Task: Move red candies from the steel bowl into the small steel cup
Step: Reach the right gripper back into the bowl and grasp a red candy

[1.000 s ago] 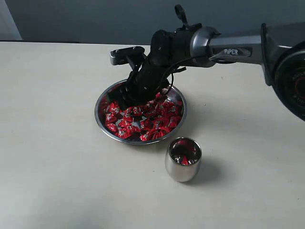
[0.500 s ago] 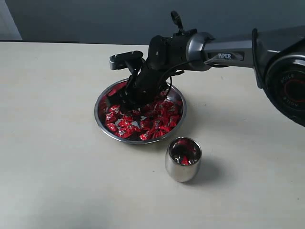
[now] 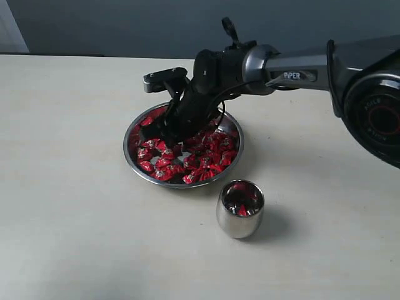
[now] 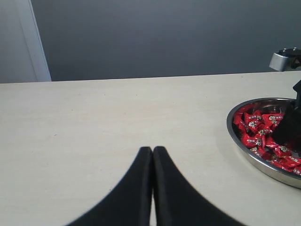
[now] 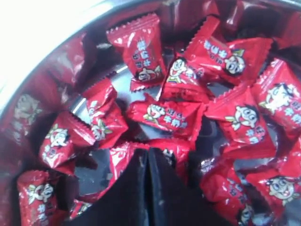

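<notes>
The steel bowl (image 3: 130, 155) sits at mid-table, full of red candies (image 3: 209, 156). My right gripper (image 3: 170, 134) reaches down into its far left part. In the right wrist view this gripper (image 5: 146, 153) is shut, fingers pressed together along their length, tips against a red candy (image 5: 171, 149). I see no wrapper between them. The small steel cup (image 3: 240, 212) stands in front of the bowl, to its right, with red showing inside. My left gripper (image 4: 153, 149) is shut and empty over bare table, with the bowl (image 4: 244, 151) off to one side.
Pale table top (image 3: 75, 206) runs all around the bowl and cup. The right arm (image 3: 300, 65) stretches in from the right above the table. A dark wall (image 3: 125, 25) stands behind the far edge.
My right gripper has closed from partly open to shut among the candies and has shifted slightly inside the bowl. Bowl and cup have stayed put.
</notes>
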`<state>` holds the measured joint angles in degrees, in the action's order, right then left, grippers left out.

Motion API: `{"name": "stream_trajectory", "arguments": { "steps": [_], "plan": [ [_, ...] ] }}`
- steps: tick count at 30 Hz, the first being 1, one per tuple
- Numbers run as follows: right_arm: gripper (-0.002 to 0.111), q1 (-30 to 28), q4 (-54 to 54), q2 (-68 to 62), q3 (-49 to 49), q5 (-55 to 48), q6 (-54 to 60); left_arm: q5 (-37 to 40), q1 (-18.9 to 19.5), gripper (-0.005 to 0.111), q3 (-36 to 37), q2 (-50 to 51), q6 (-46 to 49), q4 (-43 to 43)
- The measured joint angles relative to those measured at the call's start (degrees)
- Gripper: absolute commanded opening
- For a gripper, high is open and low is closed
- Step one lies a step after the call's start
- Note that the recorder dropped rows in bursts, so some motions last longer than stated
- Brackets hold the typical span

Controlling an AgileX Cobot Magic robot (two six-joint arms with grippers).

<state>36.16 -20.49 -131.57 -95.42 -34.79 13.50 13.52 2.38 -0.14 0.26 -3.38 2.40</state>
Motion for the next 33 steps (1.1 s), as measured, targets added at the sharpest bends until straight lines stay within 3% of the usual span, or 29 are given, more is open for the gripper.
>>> {"name": "stream_trajectory", "arguments": {
  "steps": [11, 13, 15, 17, 33],
  "plan": [
    [0.0, 0.0, 3.9, 10.5, 0.0, -2.7, -0.2, 0.0, 0.0, 0.0, 0.0, 0.0, 0.0, 0.0],
    [0.013, 0.0, 4.4, 9.4, 0.0, -5.7, 1.2, 0.0, 0.0, 0.0, 0.0, 0.0, 0.0, 0.0],
    [0.035, 0.0, 4.9, 6.7, 0.0, -7.6, 2.3, 0.0, 0.0, 0.0, 0.0, 0.0, 0.0, 0.0],
    [0.043, 0.0, 5.3, 4.5, 0.0, -7.6, 2.6, 0.0, 0.0, 0.0, 0.0, 0.0, 0.0, 0.0],
    [0.039, 0.0, 7.0, 0.7, 0.0, -1.1, 2.8, 0.0, 0.0, 0.0, 0.0, 0.0, 0.0, 0.0]
  ]
}}
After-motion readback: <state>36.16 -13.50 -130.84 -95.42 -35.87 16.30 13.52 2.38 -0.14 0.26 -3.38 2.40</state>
